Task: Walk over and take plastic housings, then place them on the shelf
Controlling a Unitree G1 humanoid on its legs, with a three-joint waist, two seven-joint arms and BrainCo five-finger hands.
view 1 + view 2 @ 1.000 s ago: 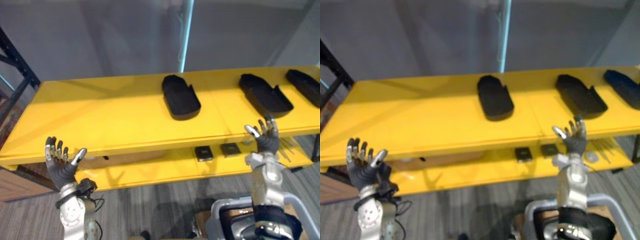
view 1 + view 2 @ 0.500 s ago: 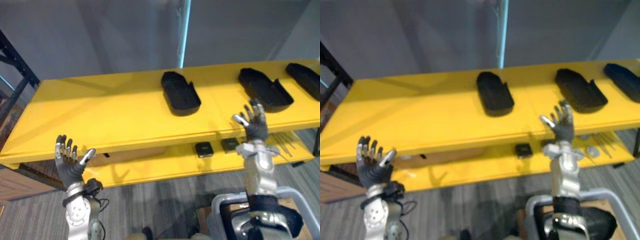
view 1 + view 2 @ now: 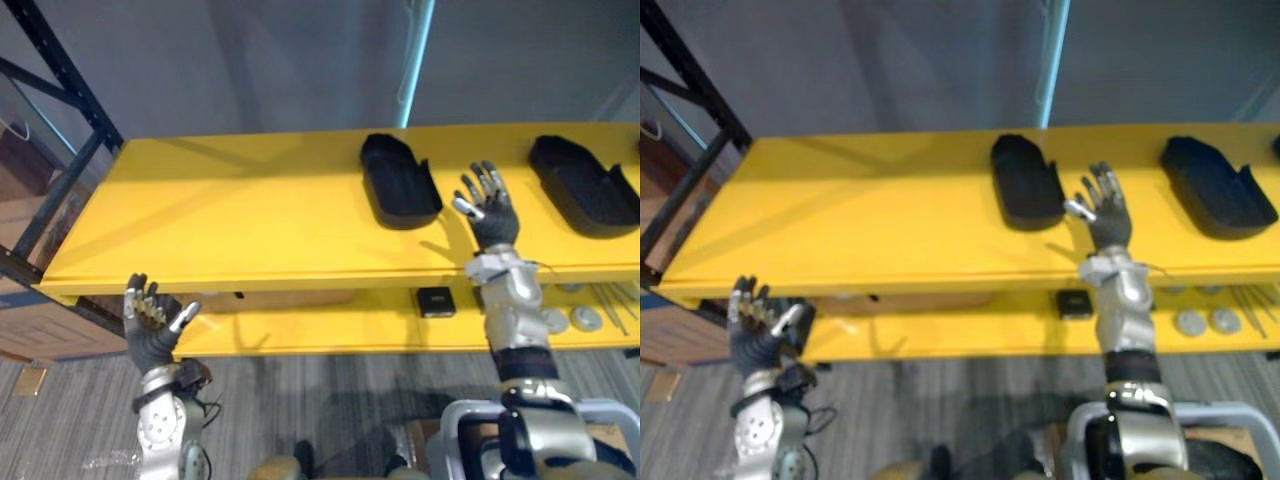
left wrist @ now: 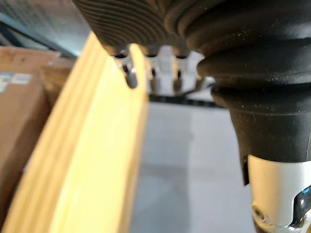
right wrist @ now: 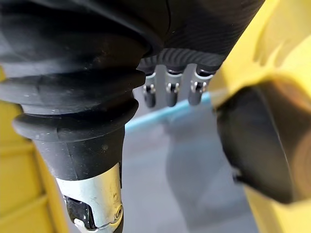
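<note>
Right hand [image 3: 488,210] is held up, fingers spread, plastic housing [image 3: 399,181] just left of it; left hand [image 3: 150,325] likewise splayed.

One black plastic housing [image 3: 399,180] lies flat, hollow side up, near the middle of the yellow shelf [image 3: 230,220], toward its back edge. A second housing [image 3: 583,186], seemingly the same shape, lies toward the right end.

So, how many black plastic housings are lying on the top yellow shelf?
2. The first housing lies on the top shelf, just left of the right hand. The second housing lies further right, near the view's edge. More may be hidden beyond that edge.
</note>
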